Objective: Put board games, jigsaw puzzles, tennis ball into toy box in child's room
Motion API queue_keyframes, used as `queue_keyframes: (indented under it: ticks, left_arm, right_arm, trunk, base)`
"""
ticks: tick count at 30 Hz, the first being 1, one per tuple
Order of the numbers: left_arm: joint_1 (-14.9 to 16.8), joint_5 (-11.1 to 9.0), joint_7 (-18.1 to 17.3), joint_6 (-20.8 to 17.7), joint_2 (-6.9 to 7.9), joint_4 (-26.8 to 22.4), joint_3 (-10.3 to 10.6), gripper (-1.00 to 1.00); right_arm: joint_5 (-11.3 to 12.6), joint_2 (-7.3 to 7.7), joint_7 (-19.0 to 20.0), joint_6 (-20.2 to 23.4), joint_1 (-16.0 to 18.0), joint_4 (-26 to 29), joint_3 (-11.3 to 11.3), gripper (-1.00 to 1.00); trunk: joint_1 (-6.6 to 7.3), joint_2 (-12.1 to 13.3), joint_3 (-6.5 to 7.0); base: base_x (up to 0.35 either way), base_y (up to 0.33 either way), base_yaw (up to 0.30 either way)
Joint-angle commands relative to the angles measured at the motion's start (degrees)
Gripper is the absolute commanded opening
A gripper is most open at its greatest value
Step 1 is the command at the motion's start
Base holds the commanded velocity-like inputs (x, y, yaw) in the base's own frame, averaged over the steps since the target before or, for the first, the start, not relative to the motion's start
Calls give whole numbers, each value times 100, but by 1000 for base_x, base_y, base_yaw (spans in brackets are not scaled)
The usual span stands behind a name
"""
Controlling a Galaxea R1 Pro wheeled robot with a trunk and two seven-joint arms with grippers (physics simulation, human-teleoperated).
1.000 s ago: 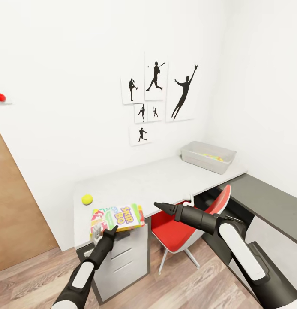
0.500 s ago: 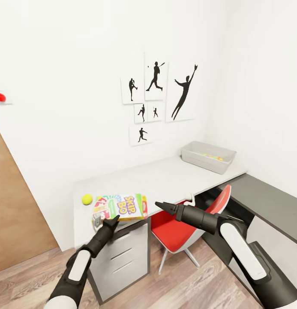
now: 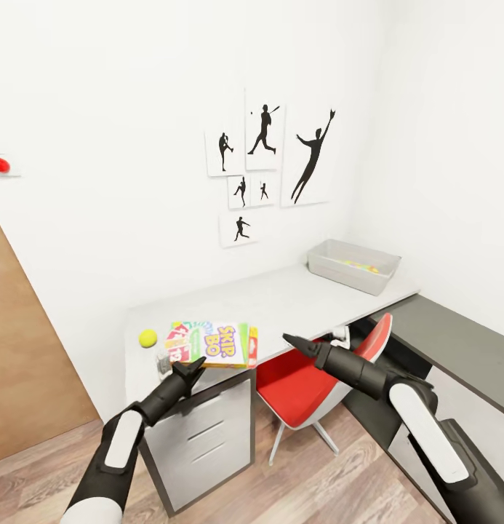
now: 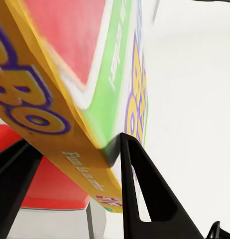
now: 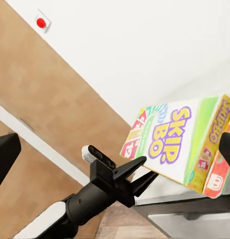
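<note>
A Skip-Bo board game (image 3: 214, 342) lies flat on a red game box (image 3: 252, 345) at the table's (image 3: 281, 298) front left edge. My left gripper (image 3: 193, 365) is shut on the corner of this stack, one finger (image 4: 137, 184) on the Skip-Bo lid and the other under the red box (image 4: 50, 186). The tennis ball (image 3: 148, 338) rests just left of them. My right gripper (image 3: 288, 339) hovers open over the red chair, its fingers (image 5: 5, 159) wide apart. Far right stands the toy box (image 3: 321, 263) with a jigsaw puzzle (image 3: 361, 266) inside. The bed is out of view.
A red chair (image 3: 295, 382) is tucked under the desk between my arms. White drawers (image 3: 208, 437) sit below the games. The dark grey corner section (image 3: 455, 342) runs along the right wall. A wooden door (image 3: 26, 356) is at the left.
The left gripper has levelled the tilted game boxes and carried them farther over the desk. The right gripper has drifted to the right.
</note>
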State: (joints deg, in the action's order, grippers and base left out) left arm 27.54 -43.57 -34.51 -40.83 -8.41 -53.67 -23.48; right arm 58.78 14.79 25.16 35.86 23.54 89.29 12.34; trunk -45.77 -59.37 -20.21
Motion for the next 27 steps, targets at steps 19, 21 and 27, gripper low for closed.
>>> queue_keyframes:
  ticks: [19,21,27]
  left_arm:
    - [23,-18,-12,-1384,147,-378,-32,-100]
    - [26,-23,-12,-1466,149,-427,-29,-100]
    - [40,-13,-12,-1687,177,-478,-26,-100]
  right_arm:
    - [57,2,-21,-67,-196,-24,-646,100]
    - [56,4,-20,-69,-198,-23,-654,100]
    - [59,12,-16,-48,-203,-23,-688,100]
  trunk:
    - [0,-5,-7]
    - [0,-5,-7]
    - [0,-5,1]
  base:
    - [0,0,0]
    - [0,0,0]
    - [0,0,-81]
